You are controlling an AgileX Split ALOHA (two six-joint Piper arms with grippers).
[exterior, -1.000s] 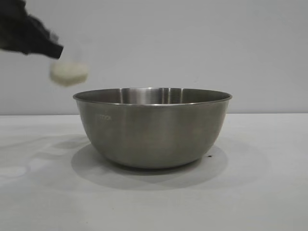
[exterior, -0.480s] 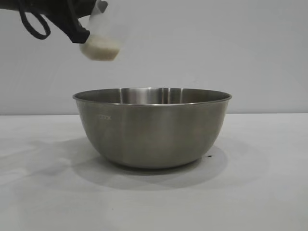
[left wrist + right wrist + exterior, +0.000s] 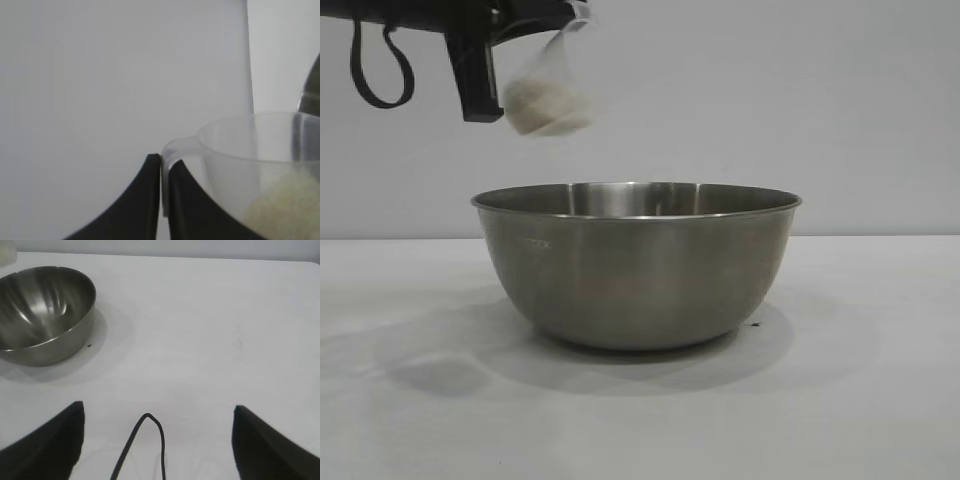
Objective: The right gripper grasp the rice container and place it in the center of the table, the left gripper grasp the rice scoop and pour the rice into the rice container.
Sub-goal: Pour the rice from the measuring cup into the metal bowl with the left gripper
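The rice container (image 3: 636,265), a large round bowl of brushed stainless steel with a thin rolled rim, sits on the plain white matte table (image 3: 860,400) near its middle. Its curved wall carries faint small lettering near the rim on the exterior view's left side, too dim to read. The right wrist view shows its smooth, gleaming inside with no grains visible.

Above the bowl's left rim hangs the rice scoop (image 3: 548,85), a small translucent whitish plastic measuring cup with straight sides and a loop handle, tilted over. Inside it lies the rice (image 3: 542,108), a pale cream mass of small grains gathered at the cup's lower side.

The left gripper (image 3: 164,175), black with two tapered fingers, is pressed together on the scoop's thin handle, the plastic pinched between the tips. A black cable loop (image 3: 378,70) hangs beneath its arm.

The right gripper (image 3: 157,432) hovers over bare table well apart from the bowl, its black fingers spread wide and holding nothing; a thin black cable (image 3: 142,440) runs between them.
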